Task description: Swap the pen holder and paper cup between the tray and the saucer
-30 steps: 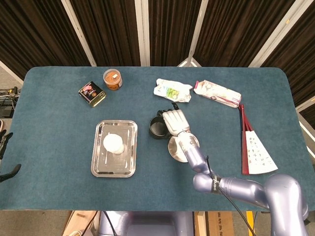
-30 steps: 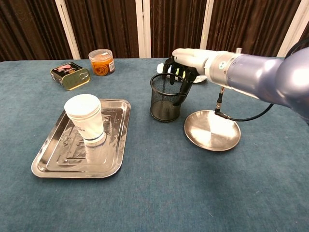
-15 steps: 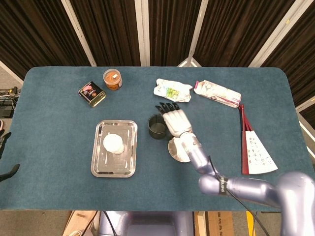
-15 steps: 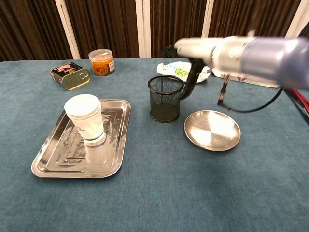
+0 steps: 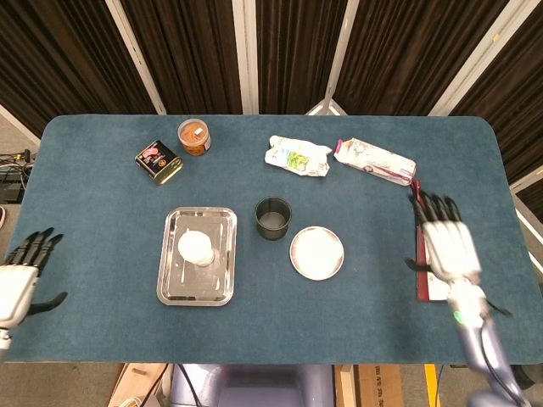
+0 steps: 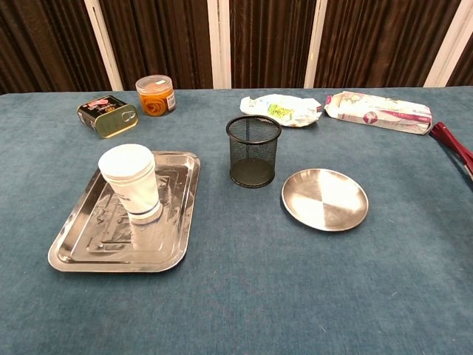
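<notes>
Landmark: pen holder (image 6: 253, 151), black mesh, upright on the table (image 6: 244, 296), between tray and saucer.

Left hand (image 5: 17, 280): far left of the pen holder, at the table's edge, fingers apart, holding nothing.

Tin (image 6: 108, 115) and orange jar (image 6: 155, 95): behind and left of the pen holder.

Tray (image 6: 81, 248): left of the pen holder, apart from it. Paper cup (image 6: 131, 183) stands upright on the tray.

Saucer (image 6: 324, 198): just right of the pen holder, not touching, bare.

Two snack packets (image 6: 281, 109) (image 6: 377, 112): behind and right of the pen holder.

Right hand (image 5: 447, 246): far right of the pen holder, over a folded fan (image 5: 434, 254), fingers spread, nothing held.
</notes>
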